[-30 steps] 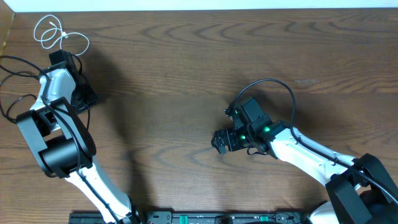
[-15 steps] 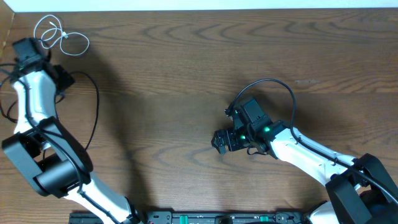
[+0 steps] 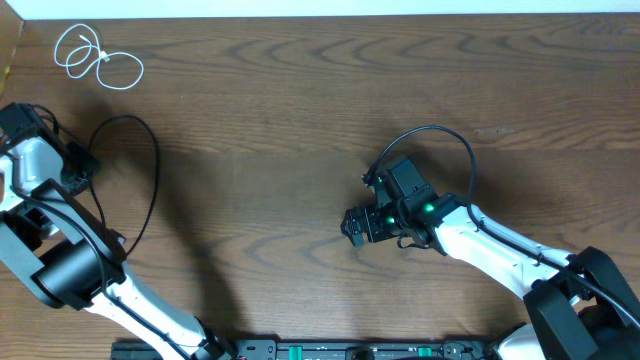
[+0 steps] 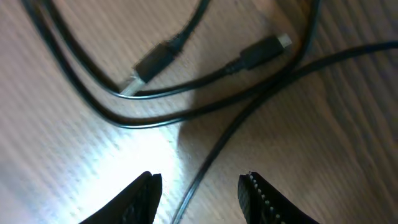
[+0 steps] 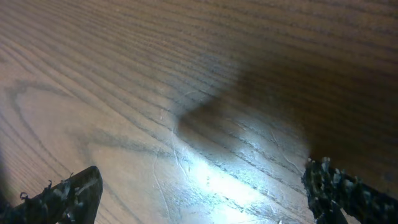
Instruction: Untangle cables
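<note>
The white cable point(image 3: 100, 62) lies coiled at the table's far left corner, apart from both arms. In the left wrist view, two black cables cross on the wood; one plug point(image 4: 152, 62) has a silver tip and the other plug point(image 4: 264, 48) lies to its right. My left gripper point(image 4: 200, 177) is open, and a black cable strand point(image 4: 214, 149) runs between its jaws without being pinched. From overhead, the left gripper point(image 3: 14, 120) sits at the table's left edge and hides part of the black cables. My right gripper point(image 3: 355, 225) point(image 5: 199, 193) hangs open over bare wood mid-table.
A black cable on the table loops out to the right of the left arm. The right arm's cord point(image 3: 440, 132) arches behind its wrist. The table's back edge point(image 3: 320, 14) meets a white strip.
My left arm has swung from just below the white cable down and left to the table's left edge. The white cable and the right arm have not moved.
</note>
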Action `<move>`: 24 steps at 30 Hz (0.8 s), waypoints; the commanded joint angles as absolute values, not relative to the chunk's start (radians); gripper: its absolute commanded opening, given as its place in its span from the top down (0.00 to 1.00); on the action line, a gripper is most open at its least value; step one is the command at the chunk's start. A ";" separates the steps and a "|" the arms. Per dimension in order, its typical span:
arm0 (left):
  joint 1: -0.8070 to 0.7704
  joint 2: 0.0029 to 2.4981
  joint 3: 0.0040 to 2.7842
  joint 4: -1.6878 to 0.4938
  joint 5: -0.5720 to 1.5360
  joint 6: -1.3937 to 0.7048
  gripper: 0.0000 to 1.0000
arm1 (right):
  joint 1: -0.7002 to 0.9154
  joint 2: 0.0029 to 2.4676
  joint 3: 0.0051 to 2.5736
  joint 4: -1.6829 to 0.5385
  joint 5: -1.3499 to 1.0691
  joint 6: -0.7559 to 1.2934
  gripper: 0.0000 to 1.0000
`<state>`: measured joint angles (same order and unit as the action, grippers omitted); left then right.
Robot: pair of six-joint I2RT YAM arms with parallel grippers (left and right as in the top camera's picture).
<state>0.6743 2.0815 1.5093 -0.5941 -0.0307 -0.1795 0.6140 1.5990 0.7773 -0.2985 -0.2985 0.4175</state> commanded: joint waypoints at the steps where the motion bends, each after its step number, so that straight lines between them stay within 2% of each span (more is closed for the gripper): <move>1: 0.680 2.112 1.493 -0.597 0.027 -0.166 0.59 | 0.630 1.604 0.775 -0.297 -0.290 0.426 0.01; 12: 0.680 2.200 1.470 -0.583 0.026 -0.164 0.59 | 0.630 1.604 0.775 -0.299 -0.290 0.426 0.01; 15: 0.679 2.200 1.470 -0.581 0.027 -0.088 0.63 | 0.630 1.604 0.775 -0.296 -0.290 0.426 0.01; 18: 0.677 2.200 1.470 -0.585 0.041 0.046 0.70 | 0.630 1.604 0.775 -0.295 -0.290 0.426 0.01; 20: 0.677 2.200 1.470 -0.582 0.111 0.136 0.78 | 0.630 1.604 0.775 -0.295 -0.290 0.426 0.01; 24: 0.677 2.200 1.470 -0.569 0.177 0.188 0.92 | 0.630 1.604 0.775 -0.291 -0.290 0.426 0.01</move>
